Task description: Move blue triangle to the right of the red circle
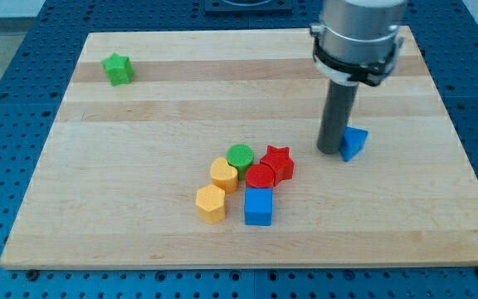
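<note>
Nearest the view's bottom sit a yellow hexagon (211, 203) and a blue cube (258, 206). Above them cluster a yellow heart (223, 174), green circle (240, 156), red circle (260, 176) and red star (277, 161). Well to the right, the blue triangle (353, 143) touches my tip (329, 150), which holds nothing. A green star (118, 69) sits far left. No writing is legible. The wooden board (139, 216) rests on blue pegboard (11, 66).

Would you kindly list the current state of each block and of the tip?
my tip: on the board, touching blue triangle's left side
blue triangle: apart, right of the cluster
red circle: clustered, against red star
green star: alone, the view's top left
</note>
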Motion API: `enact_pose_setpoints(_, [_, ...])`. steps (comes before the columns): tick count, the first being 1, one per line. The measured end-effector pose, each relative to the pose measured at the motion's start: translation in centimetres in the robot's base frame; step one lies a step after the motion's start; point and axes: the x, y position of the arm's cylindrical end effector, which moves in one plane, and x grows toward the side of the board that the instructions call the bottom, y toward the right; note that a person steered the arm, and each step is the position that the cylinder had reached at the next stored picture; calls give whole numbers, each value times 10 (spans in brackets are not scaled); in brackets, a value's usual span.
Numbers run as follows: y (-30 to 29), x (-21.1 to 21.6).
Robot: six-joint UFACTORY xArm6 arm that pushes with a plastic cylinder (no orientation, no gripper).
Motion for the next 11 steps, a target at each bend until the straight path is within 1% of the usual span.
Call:
enact_pose_setpoints(1, [7, 9])
enact_pose_setpoints(2, [5, 10])
enact_pose_setpoints(3, [-8, 0])
enact_pose_setpoints(4, [-13, -36])
enact_pose_setpoints(5, [40, -60])
enact_pose_setpoints(6, [42, -54])
enact_pose_setpoints(7, [42, -20])
enact_pose_setpoints(8, [43, 23])
enact_pose_setpoints(9, [43, 40])
enact_pose_setpoints(10, [43, 41])
enact_pose_setpoints(11, [34, -3])
